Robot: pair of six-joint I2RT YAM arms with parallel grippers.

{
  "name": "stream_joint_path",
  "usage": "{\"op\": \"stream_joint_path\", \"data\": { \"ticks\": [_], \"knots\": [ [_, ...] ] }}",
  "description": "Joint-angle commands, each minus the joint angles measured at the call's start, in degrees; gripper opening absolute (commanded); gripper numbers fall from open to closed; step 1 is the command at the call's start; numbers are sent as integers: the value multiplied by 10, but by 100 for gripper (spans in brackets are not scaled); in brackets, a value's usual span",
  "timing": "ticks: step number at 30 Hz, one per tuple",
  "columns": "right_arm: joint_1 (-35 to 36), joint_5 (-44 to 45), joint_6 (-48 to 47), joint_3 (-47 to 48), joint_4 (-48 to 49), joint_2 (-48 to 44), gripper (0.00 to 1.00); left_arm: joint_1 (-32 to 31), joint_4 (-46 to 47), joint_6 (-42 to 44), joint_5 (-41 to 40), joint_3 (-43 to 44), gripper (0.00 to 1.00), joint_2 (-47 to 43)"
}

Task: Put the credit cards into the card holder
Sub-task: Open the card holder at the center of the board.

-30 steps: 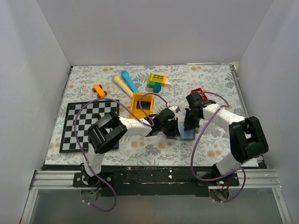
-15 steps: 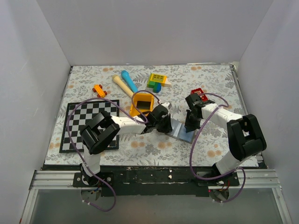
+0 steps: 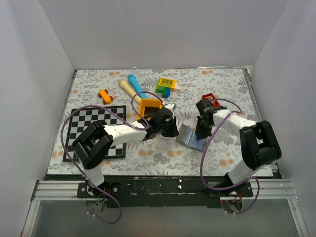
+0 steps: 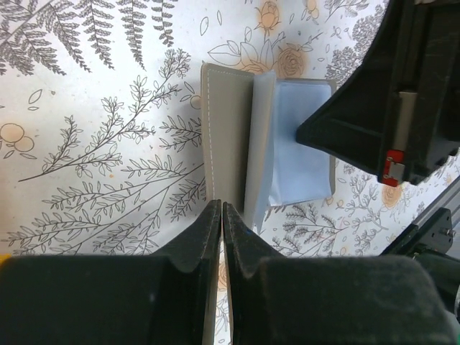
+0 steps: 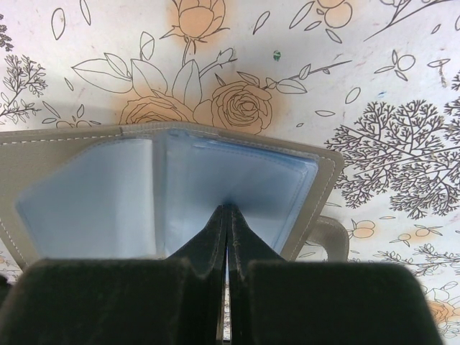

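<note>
The card holder (image 3: 190,136) lies spread on the desk (image 3: 222,160) between the two pincers. The right pincer (image 5: 226,210) is pressed together, its tips planted on the pale blue pockets (image 5: 251,176) and pinning that half down. The left pincer (image 4: 221,210) is also closed but empty, and whether it touches the grey cover (image 4: 226,136) is hard to make out. The step in hand is holding the holder open. No credit cards show near either pincer.
</note>
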Motion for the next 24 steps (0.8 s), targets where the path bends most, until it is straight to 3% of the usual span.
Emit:
{"op": "stream_joint_path", "data": {
  "ticks": [1, 4, 11, 24],
  "knots": [
    [-4, 9, -2, 5, -12, 7, 1, 2, -12, 10, -21, -11, 6, -71],
    [-4, 4, -2, 1, -7, 6, 1, 2, -8, 18, -14, -5, 8, -94],
    [-4, -6, -2, -1, -1, 6, 1, -6, 84, 17, 106, -10, 8, -96],
    [-4, -17, -2, 3, 2, 12, 1, -39, 115, 45, 136, 37, 7, 16]
  ]
}}
